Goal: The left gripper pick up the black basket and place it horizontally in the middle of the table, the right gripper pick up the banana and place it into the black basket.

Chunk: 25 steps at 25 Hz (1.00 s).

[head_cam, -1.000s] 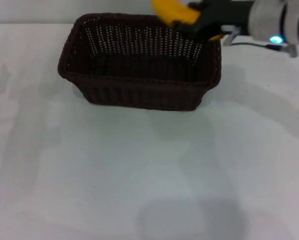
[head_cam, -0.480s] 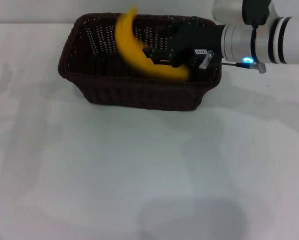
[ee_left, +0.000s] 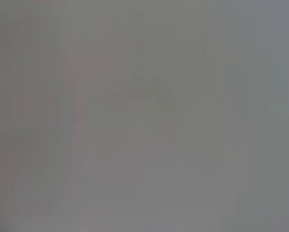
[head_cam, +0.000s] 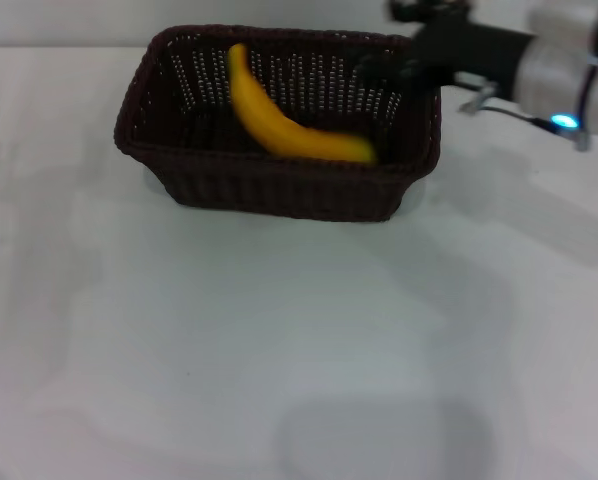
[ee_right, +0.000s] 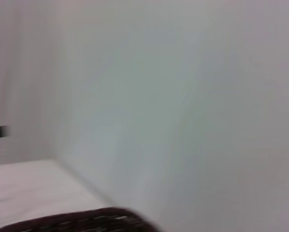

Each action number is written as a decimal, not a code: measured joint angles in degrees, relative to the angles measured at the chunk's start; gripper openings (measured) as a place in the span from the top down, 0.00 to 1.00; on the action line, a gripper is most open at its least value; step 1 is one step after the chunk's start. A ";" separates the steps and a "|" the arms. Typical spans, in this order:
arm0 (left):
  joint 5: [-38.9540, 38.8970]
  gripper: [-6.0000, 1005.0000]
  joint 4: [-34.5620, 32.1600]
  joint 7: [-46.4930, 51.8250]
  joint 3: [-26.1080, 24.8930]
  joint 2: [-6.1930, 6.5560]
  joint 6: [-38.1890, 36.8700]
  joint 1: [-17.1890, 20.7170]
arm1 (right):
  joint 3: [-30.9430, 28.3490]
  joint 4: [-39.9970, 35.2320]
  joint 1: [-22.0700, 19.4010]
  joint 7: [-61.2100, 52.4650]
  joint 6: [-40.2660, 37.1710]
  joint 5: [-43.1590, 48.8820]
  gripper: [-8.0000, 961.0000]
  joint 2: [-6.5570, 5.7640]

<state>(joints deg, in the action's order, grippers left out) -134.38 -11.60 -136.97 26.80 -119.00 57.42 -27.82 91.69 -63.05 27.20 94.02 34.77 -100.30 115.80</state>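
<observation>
The black basket (head_cam: pixel 279 190) stands on the white table (head_cam: pixel 279 350), at the far middle in the head view. The yellow banana (head_cam: pixel 279 120) lies inside it, free of any grip, curved from the back wall down to the right. My right gripper (head_cam: pixel 384 70) hovers over the basket's right back corner, apart from the banana and holding nothing. The basket's rim also shows in the right wrist view (ee_right: pixel 77 220). My left gripper is out of view; the left wrist view shows only a plain grey surface.
The silver-grey right arm (head_cam: pixel 569 70) with its blue light reaches in from the upper right. A pale wall fills most of the right wrist view.
The right gripper carried the banana over the basket, lowered it in and let go. It has now pulled back to the right, and the banana lies in the basket.
</observation>
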 joint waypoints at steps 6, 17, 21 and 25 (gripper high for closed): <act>-2.40 0.17 0.06 -3.44 0.00 0.00 -1.70 -0.14 | -3.25 4.09 -6.20 22.79 1.27 -23.76 0.22 -0.01; -9.74 0.17 5.28 -8.72 0.04 -0.32 -1.32 -2.13 | -27.09 36.23 -4.34 52.39 32.82 -51.29 0.21 -0.28; -9.75 0.17 5.68 -8.91 0.33 -0.27 -3.33 -3.81 | -37.73 43.58 -2.47 63.93 32.43 -51.44 0.21 -0.39; -9.72 0.17 5.99 -10.55 0.35 -0.48 -2.27 -4.35 | -45.97 47.51 -1.22 71.20 31.14 -51.27 0.21 -0.54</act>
<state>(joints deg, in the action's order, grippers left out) -144.10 -5.61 -147.52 27.15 -119.48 55.15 -32.17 45.73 -15.54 25.98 165.22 65.91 -151.57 115.26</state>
